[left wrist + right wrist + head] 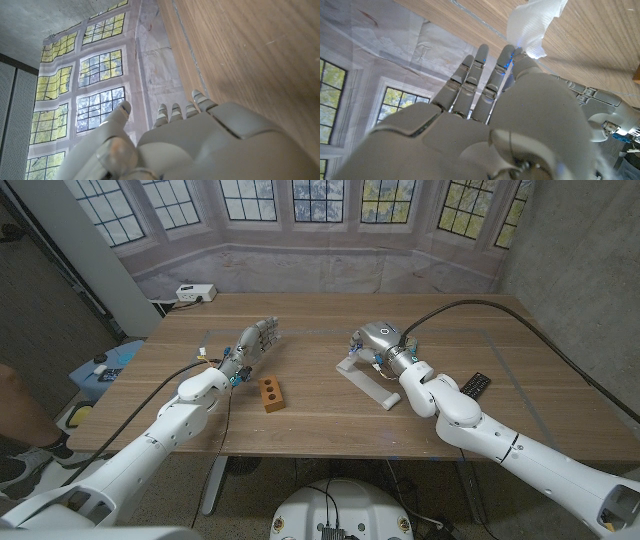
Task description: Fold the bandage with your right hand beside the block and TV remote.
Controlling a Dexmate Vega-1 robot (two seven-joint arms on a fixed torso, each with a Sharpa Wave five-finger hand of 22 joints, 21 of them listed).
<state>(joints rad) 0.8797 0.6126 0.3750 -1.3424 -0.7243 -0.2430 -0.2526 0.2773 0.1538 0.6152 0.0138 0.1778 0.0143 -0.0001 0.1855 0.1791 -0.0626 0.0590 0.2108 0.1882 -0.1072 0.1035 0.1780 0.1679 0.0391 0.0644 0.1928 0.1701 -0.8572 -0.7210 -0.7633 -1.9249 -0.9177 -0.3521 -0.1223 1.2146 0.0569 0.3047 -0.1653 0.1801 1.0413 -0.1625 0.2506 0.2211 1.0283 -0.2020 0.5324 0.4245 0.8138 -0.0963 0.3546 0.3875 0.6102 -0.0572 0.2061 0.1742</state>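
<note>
Pinching one end of the bandage [365, 377], the right hand [376, 341] holds something that looks light, soft and floppy, best gripped at its ends, while the left hand [255, 341] waits with fingers loose, holding nothing.

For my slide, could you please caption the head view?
Right hand lifts one end of the white bandage; left hand waits beside the block.

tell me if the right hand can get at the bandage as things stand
Probably yes. The right hand is already at the far end of the white bandage, and the right wrist view shows the cloth at its fingertips. The block and remote lie off to either side, clear of it.
</note>
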